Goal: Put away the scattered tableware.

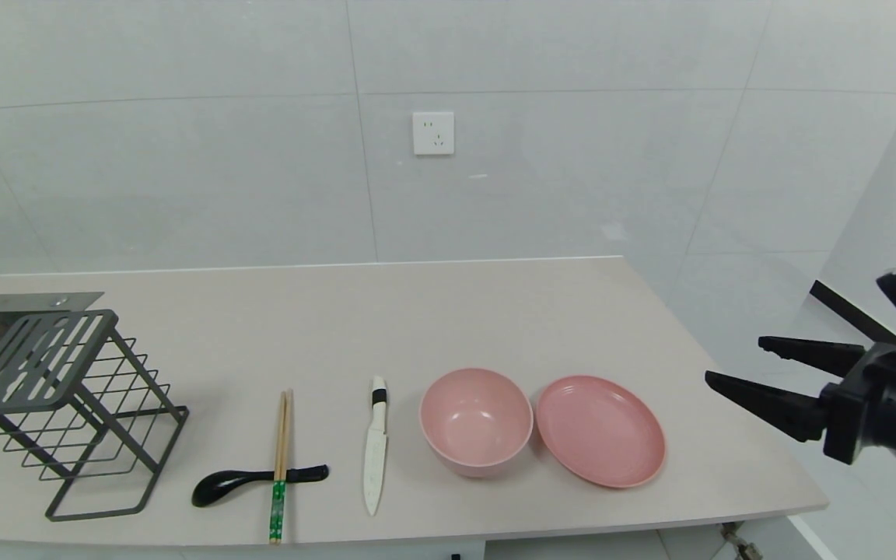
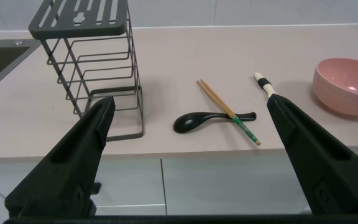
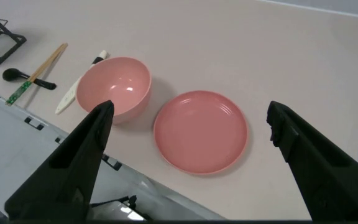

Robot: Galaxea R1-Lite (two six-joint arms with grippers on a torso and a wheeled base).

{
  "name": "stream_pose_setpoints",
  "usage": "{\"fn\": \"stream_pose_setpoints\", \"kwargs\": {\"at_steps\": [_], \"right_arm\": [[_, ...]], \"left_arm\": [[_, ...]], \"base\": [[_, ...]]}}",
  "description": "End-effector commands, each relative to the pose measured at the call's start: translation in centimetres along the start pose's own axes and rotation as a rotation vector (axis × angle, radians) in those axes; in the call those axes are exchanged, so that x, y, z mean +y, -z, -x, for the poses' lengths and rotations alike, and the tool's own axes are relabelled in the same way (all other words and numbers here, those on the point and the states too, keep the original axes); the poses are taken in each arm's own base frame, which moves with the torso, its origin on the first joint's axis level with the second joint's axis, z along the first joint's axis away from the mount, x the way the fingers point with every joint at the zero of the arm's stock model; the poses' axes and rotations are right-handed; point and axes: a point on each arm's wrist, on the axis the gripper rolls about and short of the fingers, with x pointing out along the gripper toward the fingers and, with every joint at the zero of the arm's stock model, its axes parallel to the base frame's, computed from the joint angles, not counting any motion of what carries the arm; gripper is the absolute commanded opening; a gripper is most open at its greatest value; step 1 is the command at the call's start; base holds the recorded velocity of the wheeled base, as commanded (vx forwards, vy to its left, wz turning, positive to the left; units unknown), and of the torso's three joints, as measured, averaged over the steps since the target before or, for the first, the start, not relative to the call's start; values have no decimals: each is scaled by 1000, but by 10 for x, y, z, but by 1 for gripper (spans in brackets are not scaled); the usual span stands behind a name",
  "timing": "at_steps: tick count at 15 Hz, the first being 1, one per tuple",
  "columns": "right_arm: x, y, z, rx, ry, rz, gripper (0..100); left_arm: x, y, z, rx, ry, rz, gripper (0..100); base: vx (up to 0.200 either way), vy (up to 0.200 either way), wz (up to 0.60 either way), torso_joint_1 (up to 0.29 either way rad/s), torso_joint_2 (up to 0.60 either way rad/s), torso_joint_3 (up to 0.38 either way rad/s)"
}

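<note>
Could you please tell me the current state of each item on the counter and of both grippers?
rack: upright, nothing in it.
black spoon: lying flat, handle under the chopsticks.
chopsticks: lying paired, across the spoon's handle.
knife: lying flat, on its own.
pink bowl: upright, empty.
pink plate: face up, empty.
left gripper: jaws open, holding nothing.
right gripper: jaws open, holding nothing.

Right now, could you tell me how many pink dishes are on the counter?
2: the pink bowl, right of the white knife, and the pink plate, right of the bowl.
</note>
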Motion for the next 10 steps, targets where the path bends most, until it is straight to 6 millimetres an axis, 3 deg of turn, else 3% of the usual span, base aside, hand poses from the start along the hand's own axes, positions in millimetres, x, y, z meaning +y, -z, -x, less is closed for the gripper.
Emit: {"fn": "stream_pose_setpoints", "kwargs": {"at_steps": [1, 10], "right_arm": [[-8, 4, -24, 64, -5, -22, 100], [-31, 25, -81, 103, 39, -34, 100]], "left_arm": [[0, 0, 0, 0, 0, 0, 100], [0, 0, 0, 0, 0, -1, 100]], "base": [[0, 0, 0, 0, 0, 0], [0, 0, 0, 0, 0, 0]]}}
